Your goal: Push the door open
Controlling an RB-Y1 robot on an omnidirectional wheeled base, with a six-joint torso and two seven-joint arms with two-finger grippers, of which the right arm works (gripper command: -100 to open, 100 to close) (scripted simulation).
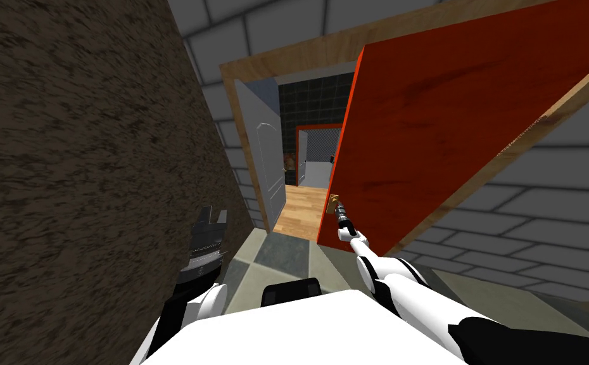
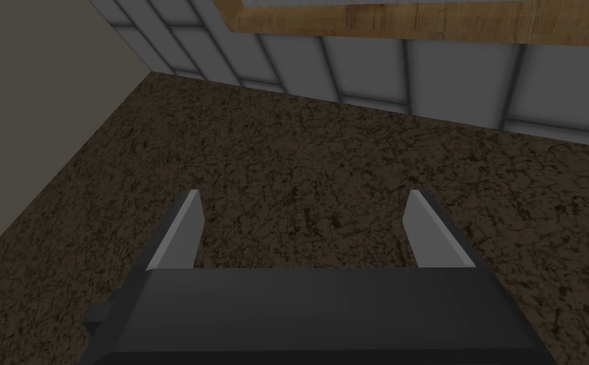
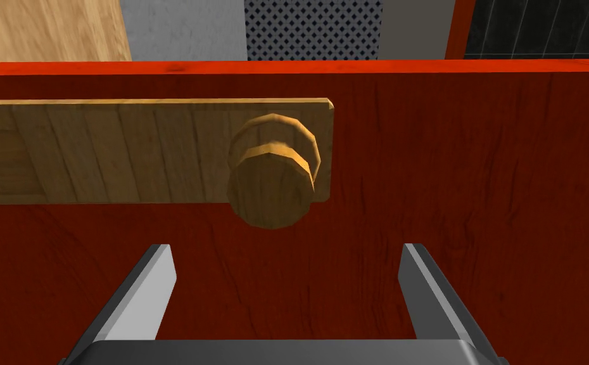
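**Right gripper at the knob of the red door**

The red door [image 1: 426, 127] stands partly open in its wooden frame [image 1: 249, 63]. The right gripper [image 3: 287, 250] faces the door, close to its free edge and just short of the wooden knob [image 3: 271, 190]. Its fingers are spread wide and hold nothing. The knob sits on a wooden plate [image 3: 97, 152]. The left gripper [image 2: 304, 193] is also spread and empty, beside a rough brown wall [image 2: 325, 165].

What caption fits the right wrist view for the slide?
Open right gripper faces the red door; the round wooden knob on its wooden plate sits just ahead, untouched.
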